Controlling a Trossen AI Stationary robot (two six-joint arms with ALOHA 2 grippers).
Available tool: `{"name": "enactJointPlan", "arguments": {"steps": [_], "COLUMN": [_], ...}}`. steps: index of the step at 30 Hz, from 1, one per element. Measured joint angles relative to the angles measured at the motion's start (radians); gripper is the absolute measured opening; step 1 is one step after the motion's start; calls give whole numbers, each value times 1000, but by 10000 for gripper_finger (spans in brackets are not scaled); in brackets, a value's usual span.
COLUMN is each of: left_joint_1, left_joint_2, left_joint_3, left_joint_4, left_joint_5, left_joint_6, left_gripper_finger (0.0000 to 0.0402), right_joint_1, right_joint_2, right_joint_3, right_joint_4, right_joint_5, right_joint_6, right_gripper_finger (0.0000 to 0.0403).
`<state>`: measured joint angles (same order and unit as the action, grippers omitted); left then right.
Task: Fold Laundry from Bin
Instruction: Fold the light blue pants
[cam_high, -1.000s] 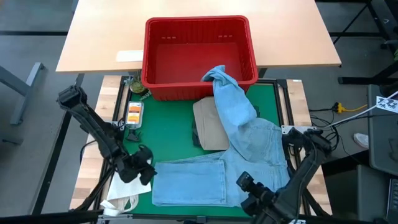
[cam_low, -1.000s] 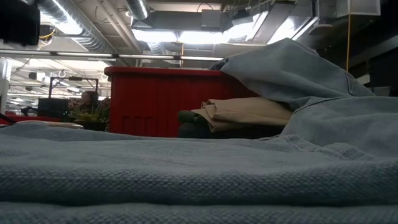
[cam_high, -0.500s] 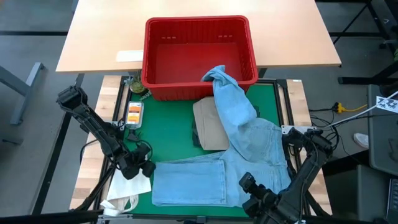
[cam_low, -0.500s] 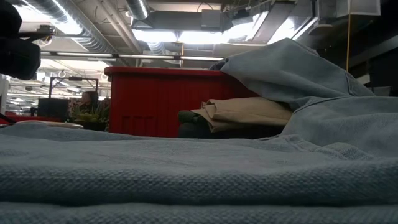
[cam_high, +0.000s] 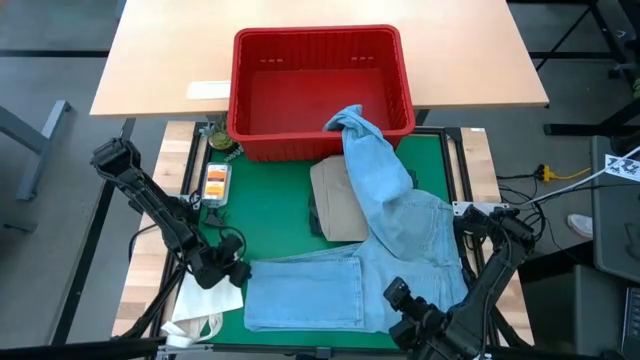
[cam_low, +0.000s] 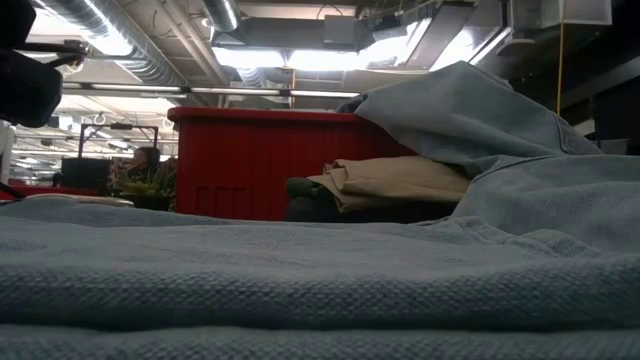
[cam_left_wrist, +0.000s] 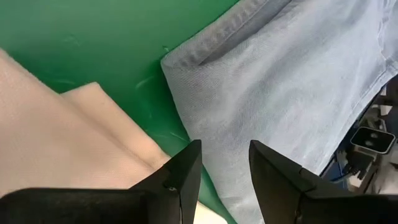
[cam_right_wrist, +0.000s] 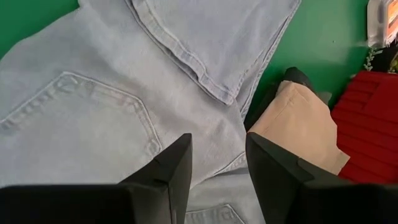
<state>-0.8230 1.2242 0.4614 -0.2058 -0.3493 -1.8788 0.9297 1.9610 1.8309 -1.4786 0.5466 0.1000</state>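
Left gripper (cam_high: 222, 272) is beside the jeans' hem, at eight o'clock over the white bag (cam_high: 195, 312), its fingers (cam_left_wrist: 180, 177) narrowly parted and holding nothing. Right gripper (cam_high: 400, 310) stays at five o'clock above the seat of the jeans, jaws likewise part open and empty. We read this as an approach to the jeans' edge: one leg now lies flat, and the next fold awaits.

Largest first, the red bin (cam_high: 320, 92) sits at twelve o'clock. Light blue jeans (cam_high: 385, 235) sprawl from its rim down to six o'clock. Beside them at centre lies the folded khaki garment (cam_high: 335, 205).
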Motion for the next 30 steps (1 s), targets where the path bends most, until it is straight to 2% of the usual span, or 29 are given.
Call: {"name": "enactJointPlan", "arguments": {"steps": [4, 8, 13, 22, 25, 30], "left_joint_1": [0, 0, -1, -1, -1, 0], "left_joint_2": [28, 107, 186, 212, 214, 215], "left_joint_3": [0, 0, 0, 2, 2, 20], "left_joint_4": [10, 91, 170, 212, 218, 223], "left_joint_5": [3, 45, 47, 27, 28, 49], "left_joint_6": [-24, -30, -31, 27, 27, 30], "left_gripper_finger": [128, 128, 128, 125, 106, 36], "right_joint_1": [0, 0, 0, 0, 0, 0], "right_joint_2": [0, 0, 0, 0, 0, 0], "right_joint_3": [0, 0, 0, 0, 0, 0], "right_joint_4": [18, 19, 19, 19, 20, 20], "right_joint_5": [0, 0, -1, -1, -1, -1], "right_joint_6": [0, 0, -1, -1, -1, -1], "right_gripper_finger": [152, 152, 152, 152, 152, 152]}}
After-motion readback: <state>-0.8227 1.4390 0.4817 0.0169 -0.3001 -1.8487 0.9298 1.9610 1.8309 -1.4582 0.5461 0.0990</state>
